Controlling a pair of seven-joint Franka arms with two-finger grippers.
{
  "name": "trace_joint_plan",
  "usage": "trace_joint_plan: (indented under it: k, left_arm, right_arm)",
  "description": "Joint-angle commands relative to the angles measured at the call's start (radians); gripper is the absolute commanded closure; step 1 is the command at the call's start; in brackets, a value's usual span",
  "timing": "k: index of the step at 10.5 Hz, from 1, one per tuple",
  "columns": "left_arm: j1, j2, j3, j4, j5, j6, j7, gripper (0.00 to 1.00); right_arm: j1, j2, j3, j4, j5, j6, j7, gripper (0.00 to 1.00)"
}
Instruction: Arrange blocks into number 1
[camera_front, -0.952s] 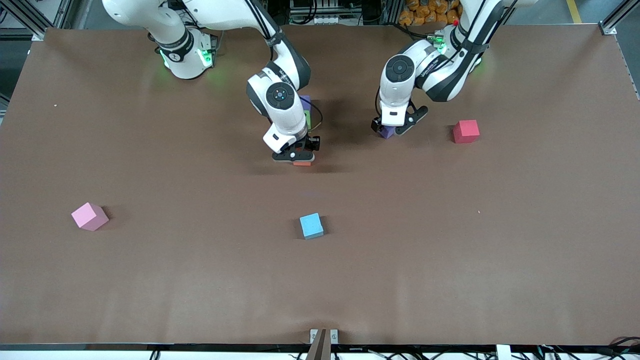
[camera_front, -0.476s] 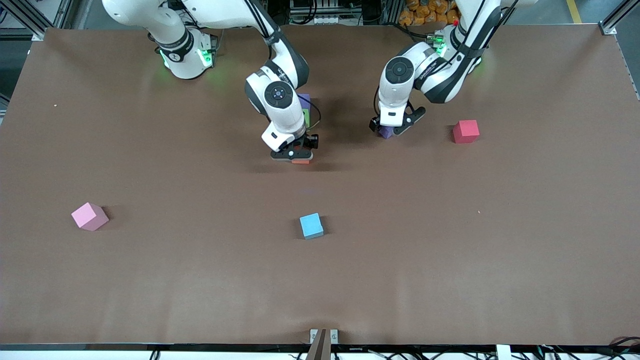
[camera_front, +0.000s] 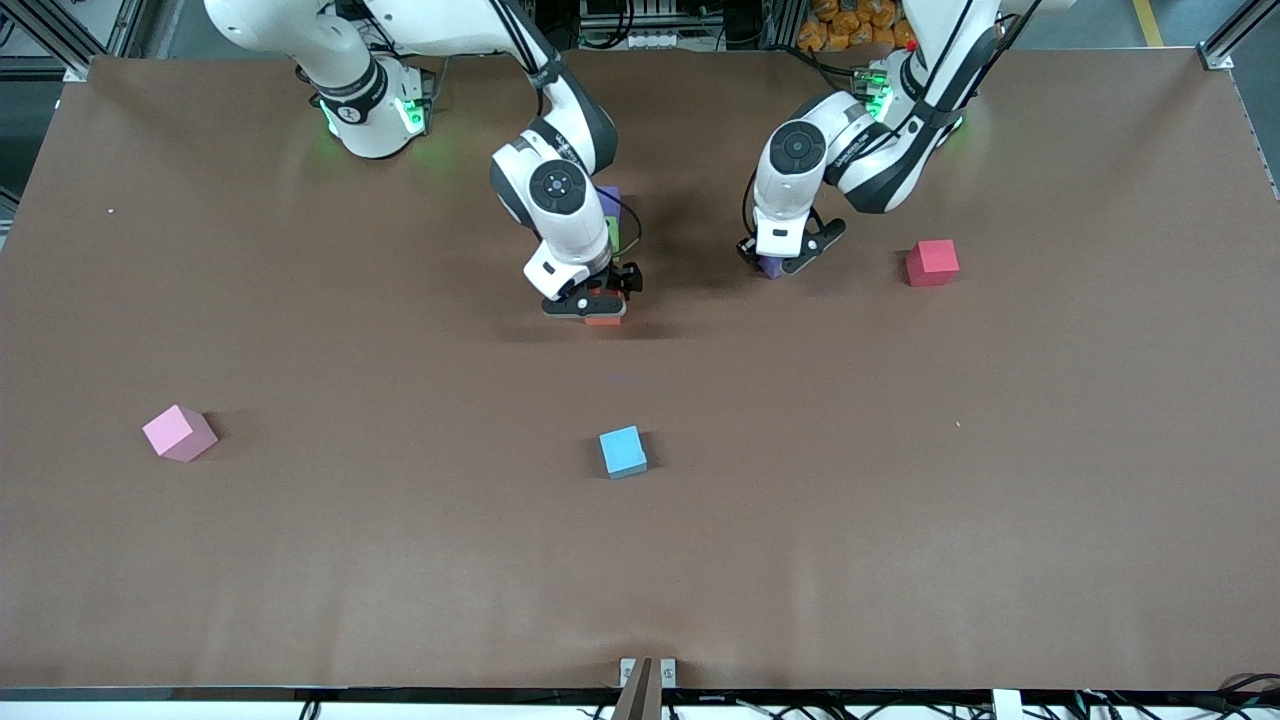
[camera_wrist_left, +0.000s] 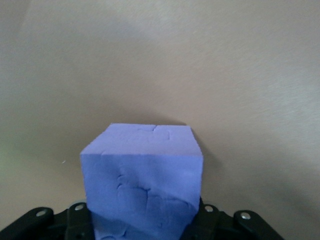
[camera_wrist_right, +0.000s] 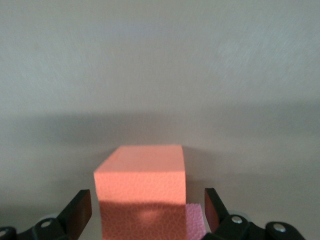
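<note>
My right gripper (camera_front: 592, 305) is open around an orange block (camera_front: 603, 320) that sits on the table; in the right wrist view both fingers (camera_wrist_right: 80, 207) stand clear of the orange block (camera_wrist_right: 140, 195). A pink block's corner (camera_wrist_right: 195, 220) shows beside it. Farther from the front camera a green block (camera_front: 616, 236) and a purple block (camera_front: 608, 196) line up, mostly hidden by the right arm. My left gripper (camera_front: 781, 257) is closing on another purple block (camera_front: 771, 266), low at the table, and that purple block (camera_wrist_left: 142, 180) fills its jaws.
A red block (camera_front: 932, 262) lies toward the left arm's end. A light blue block (camera_front: 623, 451) sits mid-table, nearer the front camera. A loose pink block (camera_front: 179, 432) lies toward the right arm's end. The brown table (camera_front: 900, 480) carries nothing else.
The left gripper has lowered slightly around the purple block. The right gripper and orange block edged a little away from the front camera.
</note>
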Motion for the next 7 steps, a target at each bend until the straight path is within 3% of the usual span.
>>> trace_joint_plan:
  k: [1, 4, 6, 7]
  left_arm:
    - [0.009, -0.001, -0.001, 0.073, -0.015, -0.054, 0.010, 1.00]
    - [0.065, 0.031, 0.001, 0.274, -0.014, -0.184, 0.190, 1.00]
    - [0.046, 0.130, 0.002, 0.450, 0.000, -0.256, 0.232, 1.00]
    - [0.041, 0.187, 0.001, 0.536, 0.065, -0.296, 0.234, 1.00]
  right_arm:
    - [-0.094, -0.106, 0.012, -0.018, -0.016, -0.059, 0.017, 0.00]
    - [-0.234, -0.175, 0.012, -0.001, -0.022, -0.099, -0.004, 0.00]
    - [-0.315, -0.194, 0.009, 0.061, -0.042, -0.183, -0.076, 0.00]
    - [-0.355, -0.192, 0.007, 0.113, -0.047, -0.249, -0.116, 0.00]
